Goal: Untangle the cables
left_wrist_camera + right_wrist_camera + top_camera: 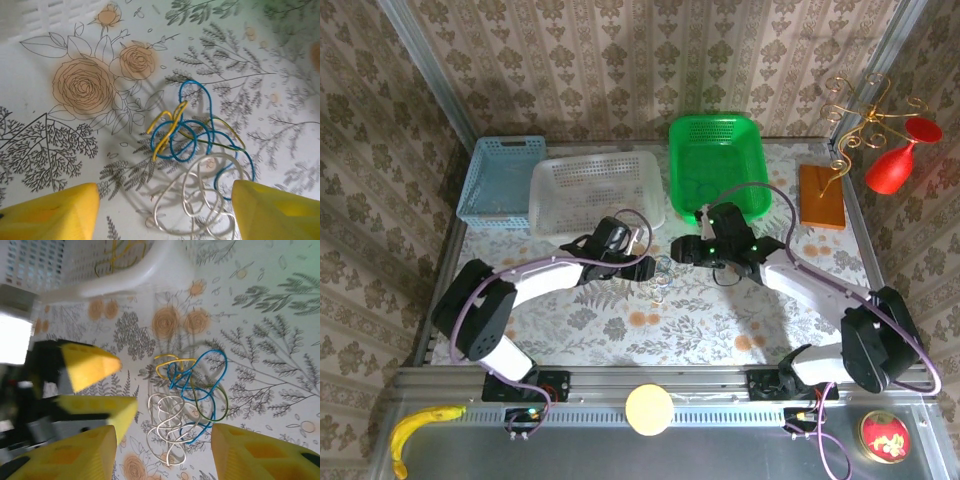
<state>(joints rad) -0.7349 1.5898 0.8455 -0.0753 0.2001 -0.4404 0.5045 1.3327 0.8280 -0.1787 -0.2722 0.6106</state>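
Above the cables [176, 119], left end effector [165, 200] hovers, jaws apart.

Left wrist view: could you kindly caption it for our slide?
Open left gripper poised over tangled blue, yellow and white cables on a floral tablecloth.
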